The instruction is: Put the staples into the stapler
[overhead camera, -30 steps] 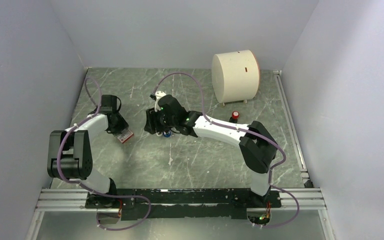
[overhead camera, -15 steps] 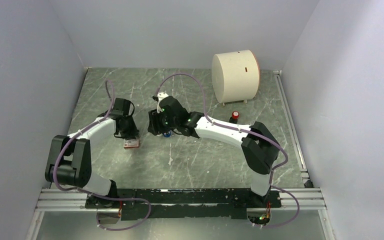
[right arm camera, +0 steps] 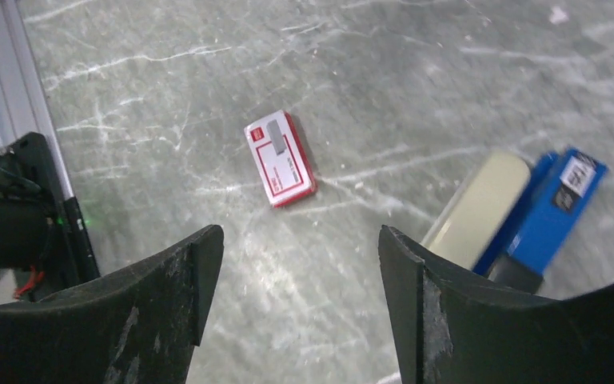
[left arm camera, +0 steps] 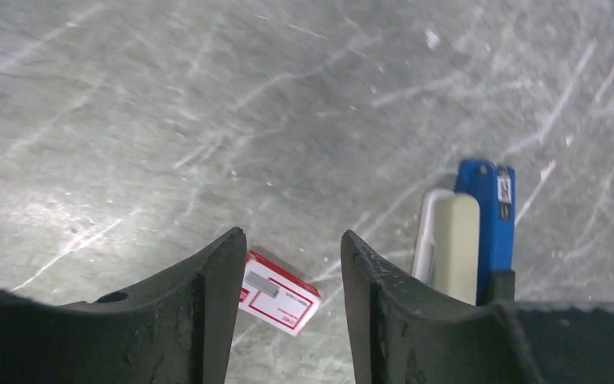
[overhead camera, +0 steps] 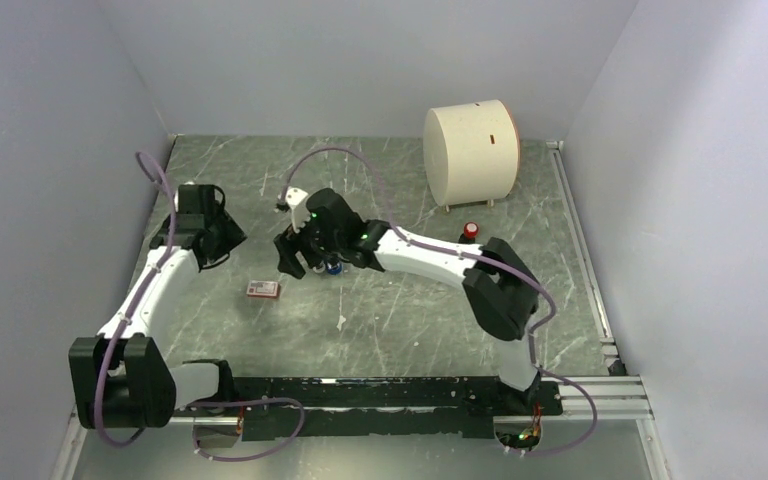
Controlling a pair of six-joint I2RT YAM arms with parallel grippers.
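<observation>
Above the table (overhead camera: 410,320), left hand (left arm camera: 292,240) and right hand (right arm camera: 300,240) gape empty; box (right arm camera: 281,158) lettering illegible.

Left of the stapler (right arm camera: 556,214) I have bare table (overhead camera: 410,320) as far as the small red-and-white box (right arm camera: 280,158), well apart. My right gripper (right arm camera: 300,232) hangs, jaws wide, above that gap. The white drum (overhead camera: 470,150) stands far behind-right.

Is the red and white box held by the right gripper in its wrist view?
No, the red and white box lies flat on the table, beyond the fingers of the open right gripper.
</observation>
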